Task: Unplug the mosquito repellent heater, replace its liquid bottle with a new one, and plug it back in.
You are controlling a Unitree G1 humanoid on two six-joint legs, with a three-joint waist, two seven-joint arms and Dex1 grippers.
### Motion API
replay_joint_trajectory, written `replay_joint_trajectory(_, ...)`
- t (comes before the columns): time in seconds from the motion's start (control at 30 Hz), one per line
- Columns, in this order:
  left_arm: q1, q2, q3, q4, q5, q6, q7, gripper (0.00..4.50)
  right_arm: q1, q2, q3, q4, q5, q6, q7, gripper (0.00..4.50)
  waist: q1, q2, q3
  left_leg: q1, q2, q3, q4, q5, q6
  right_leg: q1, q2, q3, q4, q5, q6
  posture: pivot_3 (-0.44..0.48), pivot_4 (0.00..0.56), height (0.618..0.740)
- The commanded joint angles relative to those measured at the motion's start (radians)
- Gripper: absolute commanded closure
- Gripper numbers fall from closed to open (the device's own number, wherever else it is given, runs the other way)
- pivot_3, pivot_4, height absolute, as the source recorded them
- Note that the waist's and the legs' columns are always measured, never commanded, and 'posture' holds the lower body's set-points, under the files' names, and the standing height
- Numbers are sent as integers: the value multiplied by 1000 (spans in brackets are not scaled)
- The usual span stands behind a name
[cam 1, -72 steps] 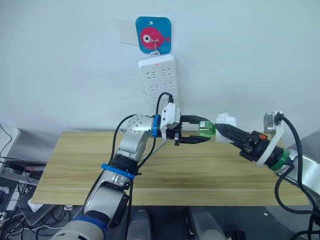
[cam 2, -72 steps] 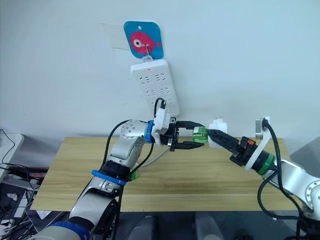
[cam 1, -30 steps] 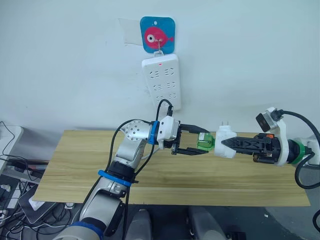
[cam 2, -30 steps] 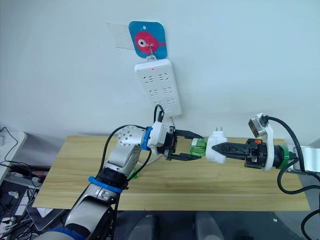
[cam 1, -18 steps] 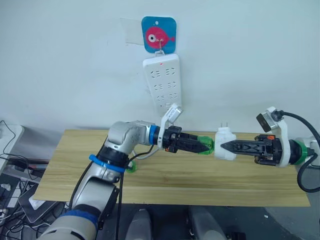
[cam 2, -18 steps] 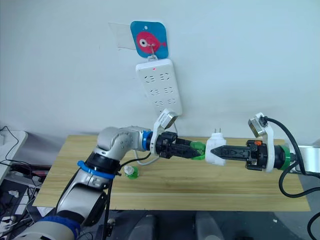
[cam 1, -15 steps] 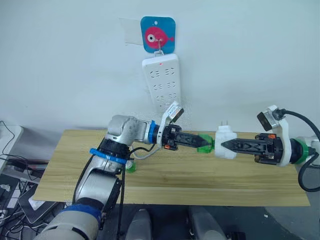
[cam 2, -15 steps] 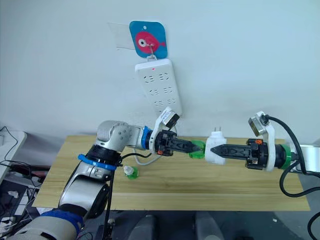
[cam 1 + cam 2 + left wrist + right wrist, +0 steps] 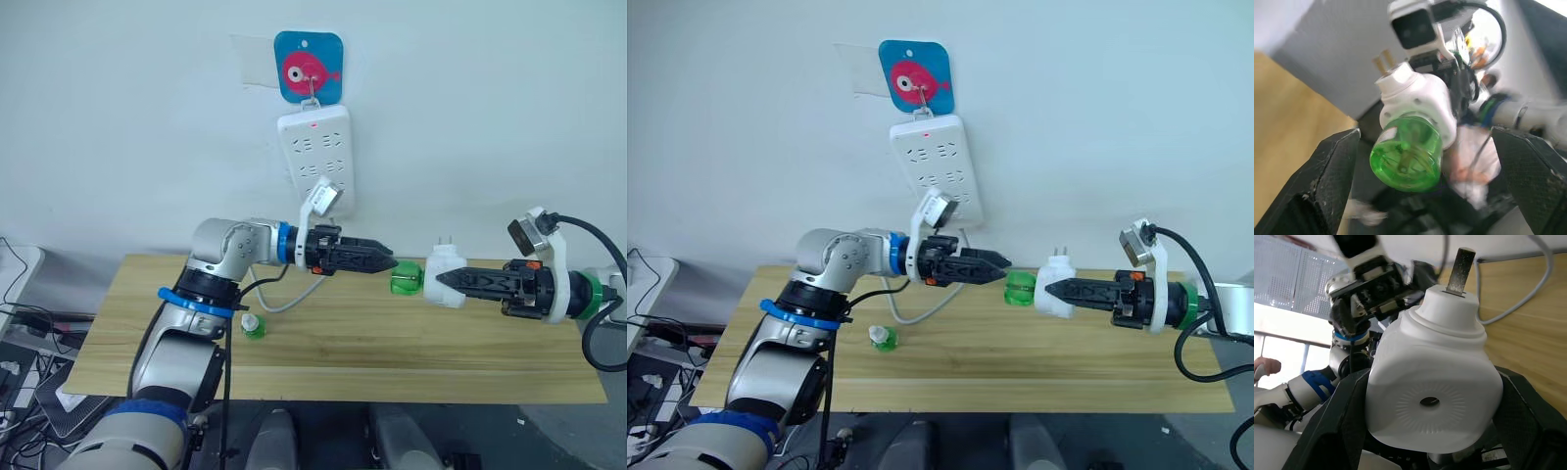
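1. The new bottle (image 9: 254, 326) is standing capped on the table (image 9: 411, 348), toward its left side and well apart from both grippers. It is probably waiting there for the swap.
2. The left gripper (image 9: 385, 264) is hanging in the air over the table and aiming right, at the old bottle (image 9: 1406, 159). The left wrist view shows its fingers (image 9: 1332, 181) spread wide and holding nothing. The bottle's base is lying in line between them but short of touching, so the next grasp and twist looks lined up.
3. The strip (image 9: 315, 162) is hanging on the wall from a fish hook (image 9: 309, 67), above and behind the left gripper. Its cable (image 9: 294, 302) is trailing down onto the table under that arm and could snag a low reach for the new bottle.
4. The old bottle is sitting in the heater (image 9: 1432, 382), sticking out sideways toward the left gripper.
5. The right gripper (image 9: 446, 279) is clamping the unplugged heater in the air, prongs pointing up. It appears to be bracing the heater so the other arm can work the bottle loose.
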Motion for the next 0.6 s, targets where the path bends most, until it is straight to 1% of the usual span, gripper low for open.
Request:
replay_joint_trajectory(0.03, 80, 15, -43, -122, 106, -304, -71, 0, 6, -12, -49, 12, 24, 5, -7, 1375, 6, 0, 0, 0, 0, 0, 0, 0, 0, 0, 0, 0, 0, 0, 0, -44, 197, 740)
replay_joint_trajectory(0.07, 109, 14, -54, -125, 152, -414, -78, 0, 4, -11, -50, 18, 24, 8, -8, 1375, 9, 0, 0, 0, 0, 1, 0, 0, 0, 0, 0, 0, 0, 0, 0, -44, 197, 740)
replay_joint_trajectory(0.13, 153, -39, -41, -81, 233, -663, -35, 0, -8, -2, -52, 30, 24, 12, -10, 1375, 18, 0, 0, 0, 0, 2, 0, 0, 0, 0, 0, 1, 0, 0, 0, -44, 197, 740)
replay_joint_trajectory(0.2, 170, -93, -18, -29, 275, -826, 16, 0, -18, 7, -52, 35, 24, 13, -13, 1375, 29, 0, 0, 0, 0, 2, 2, -1, 1, 0, 0, 1, 0, 0, 0, -44, 197, 740)
replay_joint_trajectory(0.33, 184, -153, -26, 68, 353, -1177, 21, 0, -23, 24, -56, 32, 24, 18, -10, 1375, 42, 0, 0, -1, 0, 3, 4, -1, 1, 0, 0, 3, -1, 2, 2, -38, 198, 740)
replay_joint_trajectory(0.47, 176, -194, -38, 161, 382, -1415, 13, 0, -28, 37, -57, 19, 24, 24, 1, 1375, 47, 0, 0, -1, -1, 4, 4, -1, 1, 0, 0, 3, -1, 3, 3, -42, 197, 740)
replay_joint_trajectory(0.53, 166, -211, -41, 209, 399, -1504, 23, 0, -27, 41, -57, 4, 24, 26, 8, 1375, 47, 0, 0, -1, -1, 3, 4, -1, 2, 0, 0, 3, -1, 3, 3, -47, 198, 740)
replay_joint_trajectory(0.6, 156, -222, -43, 241, 400, -1550, 29, 0, -23, 43, -57, -8, 24, 27, 15, 1375, 47, 0, 0, -1, 0, 3, 4, -1, 2, 0, 0, 3, -1, 3, 2, -48, 197, 740)
